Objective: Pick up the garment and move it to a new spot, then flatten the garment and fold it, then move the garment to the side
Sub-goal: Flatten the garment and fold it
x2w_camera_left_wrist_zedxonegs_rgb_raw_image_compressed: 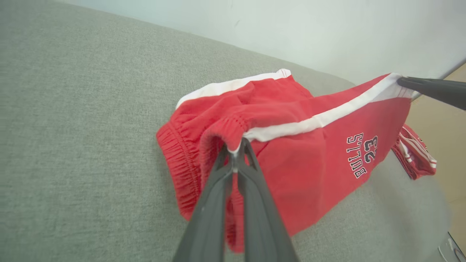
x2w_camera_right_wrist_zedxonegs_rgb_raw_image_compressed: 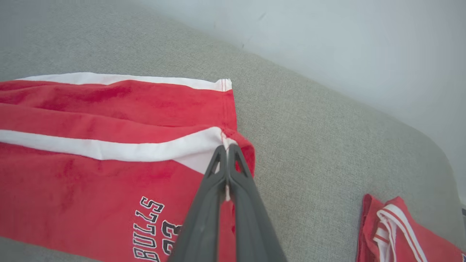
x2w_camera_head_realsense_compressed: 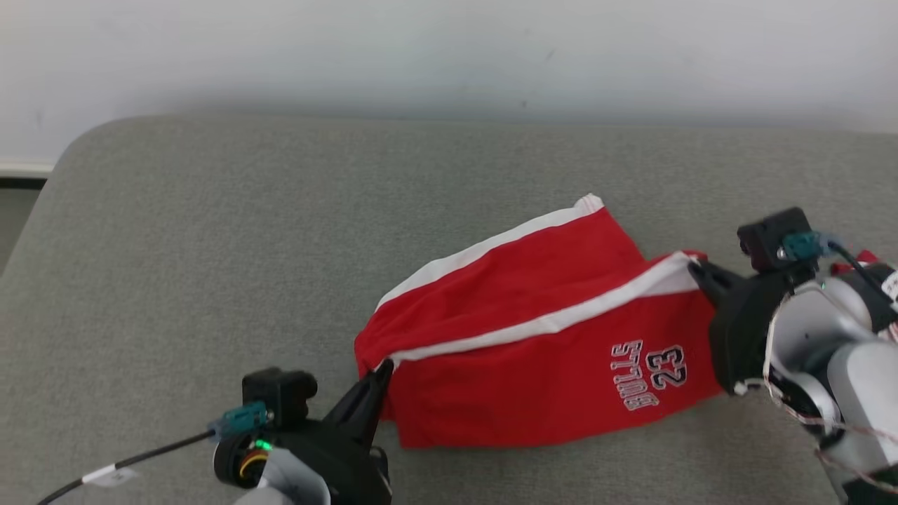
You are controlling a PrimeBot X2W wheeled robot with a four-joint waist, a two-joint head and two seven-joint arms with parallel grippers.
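Cushion [x2w_camera_head_realsense_compressed: 210,245], grey fabric with a rounded far-left corner, carries everything; a pale wall [x2w_camera_head_realsense_compressed: 449,49] stands behind its far edge.

Shorts [x2w_camera_head_realsense_compressed: 533,337], red with white side stripes, sit right of centre, closer to the near edge than the far one. Waistband points to the left edge, leg hems to the right. One stripe runs fairly straight between the two end effectors, and the panel below it carries a "BULLS 23" print [x2w_camera_head_realsense_compressed: 649,375], which reads sideways, bottom to top, in the head view. The other leg lies behind it, its stripe toward the far edge and its hem corner flat on the cushion.

Second red-and-white garment [x2w_camera_right_wrist_zedxonegs_rgb_raw_image_compressed: 397,229] is bunched near the right edge, apart from the shorts.

Left end effector [x2w_camera_head_realsense_compressed: 384,366]: fingers pinched together on the elastic waistband where the stripe ends, cloth between the tips [x2w_camera_left_wrist_zedxonegs_rgb_raw_image_compressed: 235,145].

Right end effector [x2w_camera_head_realsense_compressed: 694,265]: fingers clamped on the hem corner at the other end of that stripe [x2w_camera_right_wrist_zedxonegs_rgb_raw_image_compressed: 226,147].
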